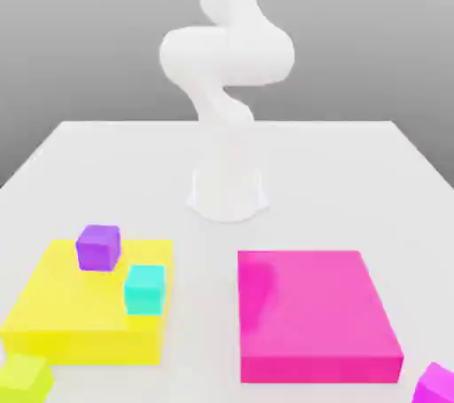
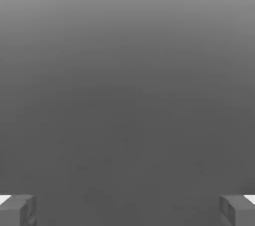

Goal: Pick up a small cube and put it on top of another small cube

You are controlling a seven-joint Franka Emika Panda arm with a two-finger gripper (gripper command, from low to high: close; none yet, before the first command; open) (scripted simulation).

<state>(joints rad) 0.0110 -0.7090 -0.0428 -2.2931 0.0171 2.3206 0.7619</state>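
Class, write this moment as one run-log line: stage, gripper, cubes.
stage: pre-pick | gripper: open, holding nothing | lime cube: on table beside yellow slab | purple cube, teal cube: on slab

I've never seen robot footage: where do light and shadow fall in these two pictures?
Exterior view: even, soft light, the pink slab shaded near one edge, the backdrop fading grey to white. Hand view: flat grey gradient, the fingertips lit white at their outer corners.

Simulated tabletop (image 1: 355,161); blank grey backdrop
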